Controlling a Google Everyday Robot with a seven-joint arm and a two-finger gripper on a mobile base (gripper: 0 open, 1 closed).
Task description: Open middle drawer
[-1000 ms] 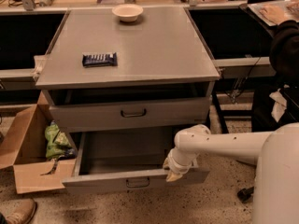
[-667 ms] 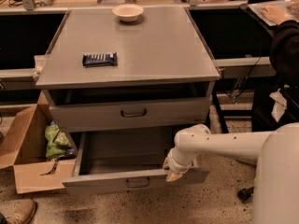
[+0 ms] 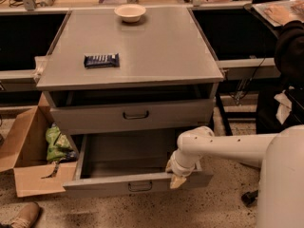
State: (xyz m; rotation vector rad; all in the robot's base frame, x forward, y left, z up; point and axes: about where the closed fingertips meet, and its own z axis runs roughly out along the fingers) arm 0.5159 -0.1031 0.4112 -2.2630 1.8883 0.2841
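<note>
The middle drawer [image 3: 104, 187] is seen pulled well out; the gripper [image 3: 176, 178] is placed at its front edge, and its jaws are open.

No text, label or number can be read. The wrapper [image 3: 101, 60] on the cabinet top [image 3: 156, 46], upper left of the frame, bears pale marks that cannot be made out. The gripper [image 3: 176, 178] is at lower centre-right, at the front rim of the pulled-out lowest drawer [image 3: 109, 185].

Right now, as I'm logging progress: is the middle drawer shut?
No, the middle drawer is pulled far out, its inside showing, with the gripper at the right end of its front.
</note>
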